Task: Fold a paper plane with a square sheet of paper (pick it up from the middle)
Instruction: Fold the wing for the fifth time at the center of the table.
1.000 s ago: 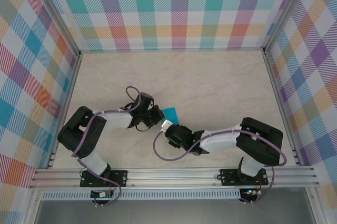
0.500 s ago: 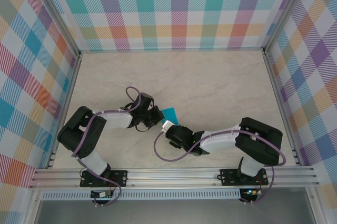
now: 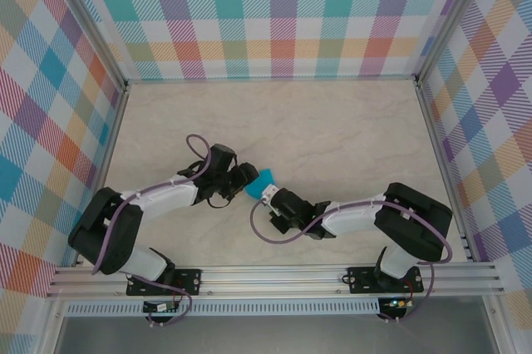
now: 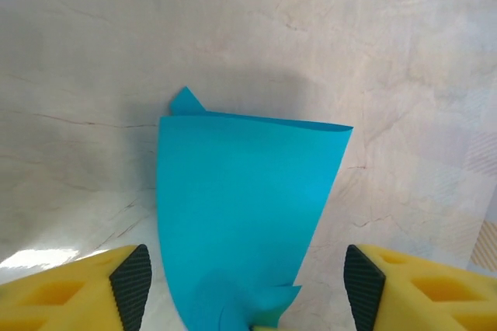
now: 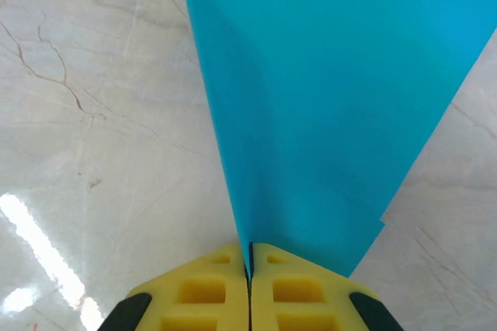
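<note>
**Item: teal-blue paper [image 3: 262,180], folded into a tapering wedge.**

- Location: it is sitting low over the marbled table [image 3: 349,121], in the middle of the near half, between the two gripper heads.
- Long axis, right wrist view: the paper [image 5: 334,90] is running straight away from the camera. Its narrow end is at the fingers and it is fanning out to a broad far edge, with one crease line running along its length.
- Long axis, left wrist view: the paper [image 4: 241,207] is again tapering toward the camera, with the broad straight edge lying farthest away.

**Right gripper [image 5: 250,280] [image 3: 268,195].** The yellow fingers are pressing together with no gap and are pinching the narrow end of the paper.

**Left gripper [image 4: 247,284] [image 3: 248,179].** The fingers are standing spread wide, one on each side of the wedge. Both black pads [image 4: 130,284] are sitting clear of the paper's edges, so it is gripping nothing.

**Differences between views.**
- The left wrist view is showing a small corner tab poking out at the broad end's left, and a crumpled curl at the narrow end.
- The right wrist view is showing the pinch itself.
- The top view is showing both arms reaching inward toward the paper.
</note>
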